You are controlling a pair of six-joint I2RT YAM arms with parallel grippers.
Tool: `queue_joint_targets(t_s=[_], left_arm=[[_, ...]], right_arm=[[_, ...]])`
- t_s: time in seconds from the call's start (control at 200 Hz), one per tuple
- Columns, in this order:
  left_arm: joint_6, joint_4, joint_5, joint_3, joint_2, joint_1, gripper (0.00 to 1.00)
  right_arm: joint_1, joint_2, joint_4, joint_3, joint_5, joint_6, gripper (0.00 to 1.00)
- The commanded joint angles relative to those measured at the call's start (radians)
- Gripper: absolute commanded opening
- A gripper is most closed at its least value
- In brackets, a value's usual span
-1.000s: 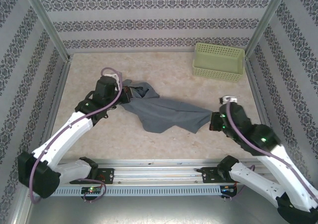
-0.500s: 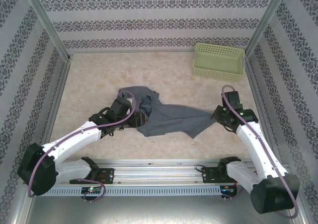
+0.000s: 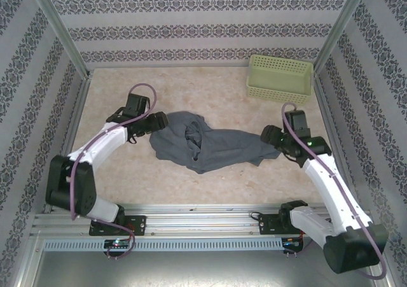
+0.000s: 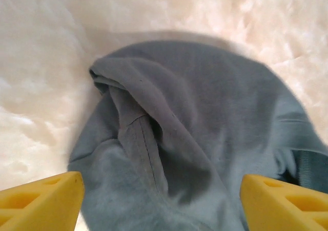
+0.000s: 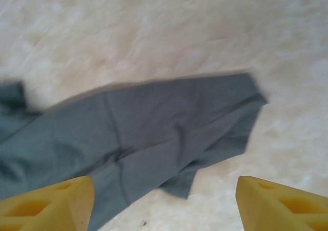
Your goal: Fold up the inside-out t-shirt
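Left gripper (image 3: pixel 151 123) holds nothing, its yellow fingers (image 4: pixel 41 200) spread wide, and our right gripper (image 3: pixel 268 136) is wide and empty too. We see the inside-out t-shirt (image 3: pixel 210 148) lying crumpled on the table (image 3: pixel 191 90) between them, at 3 o'clock from the left gripper and at 9 o'clock from the right one, so each arm is near its own end. Its long way runs from 9 o'clock to 3 o'clock in the top view, fat bunched end pointing to 9 and thin flat end to 3, so we think each gripper should take the end beside it.
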Motion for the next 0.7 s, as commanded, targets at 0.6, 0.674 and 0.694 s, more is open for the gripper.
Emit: queue_joint_targets(t_s=[0.6,0.674,0.694], left_arm=[[-0.183,0.138,0.114,-0.158,-0.032,-0.291,0.12],[-0.236,0.144,0.071,-0.191,-0.096,-0.359,0.12],[-0.247,0.152,0.066,-0.197,-0.110,-0.376,0.12]], right_arm=[[0.464,0.630,0.517,0.031,-0.087,0.363,0.72],[0.402,0.599,0.470,0.022,-0.035,0.356,0.72],[0.384,0.590,0.455,0.017,-0.022,0.350,0.72]])
